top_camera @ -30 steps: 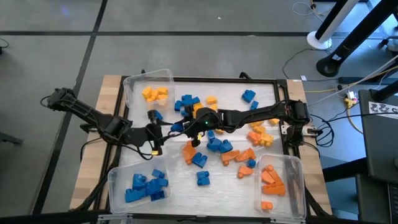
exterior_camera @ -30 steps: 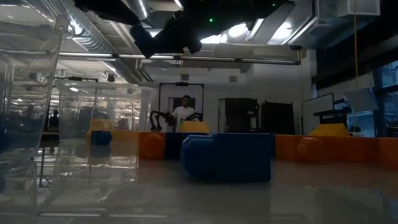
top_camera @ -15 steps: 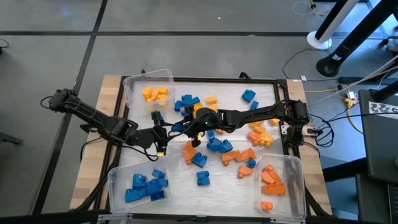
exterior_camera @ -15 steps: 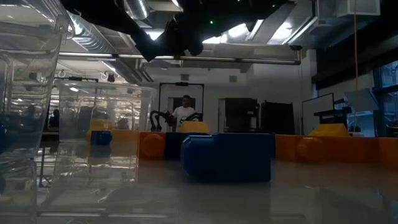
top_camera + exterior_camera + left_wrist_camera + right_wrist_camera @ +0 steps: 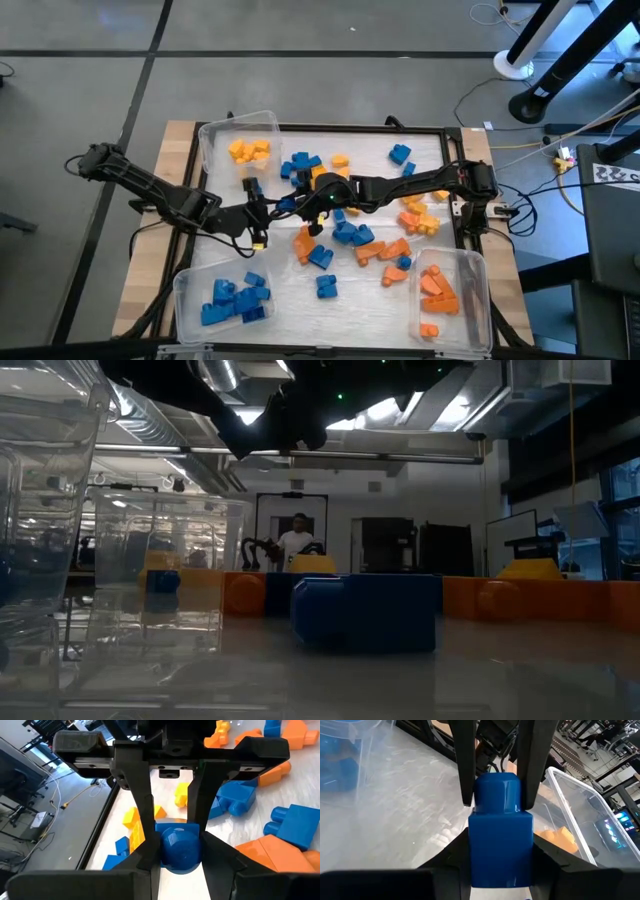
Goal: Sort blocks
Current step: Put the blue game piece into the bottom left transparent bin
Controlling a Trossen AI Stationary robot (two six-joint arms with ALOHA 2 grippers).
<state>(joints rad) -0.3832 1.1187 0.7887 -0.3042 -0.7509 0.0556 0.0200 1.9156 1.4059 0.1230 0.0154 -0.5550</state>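
Blue, orange and yellow studded blocks (image 5: 350,235) lie scattered on the white tray. My left gripper (image 5: 258,212) reaches in from the table's left, at the middle, and is shut on a blue block (image 5: 180,851). My right gripper (image 5: 296,203) reaches in from the right, tip to tip with the left one, and is shut on the same blue block (image 5: 500,837). In the low view, both grippers are only dark shapes at the top, above a blue block (image 5: 365,610) resting on the tray. My left gripper pinches a small blue block by its round stud (image 5: 176,840), one finger (image 5: 145,820) on each side. The block is lifted off the tray, with loose blocks below and beyond it. My right gripper pinches the same blue block by its wider body between its two fingers (image 5: 464,765). The block's wider body (image 5: 500,852) sits back toward the wrist, clear of the tray.
Three clear bins stand on the tray's corners: one with yellow blocks (image 5: 240,140) far left, one with blue blocks (image 5: 225,298) near left, one with orange blocks (image 5: 447,290) near right. A black frame (image 5: 340,127) borders the tray. A person stands far behind in the low view.
My left gripper has shifted a little toward the table's right, closer to the right gripper, then held still. The right arm and the loose blocks have stayed put.
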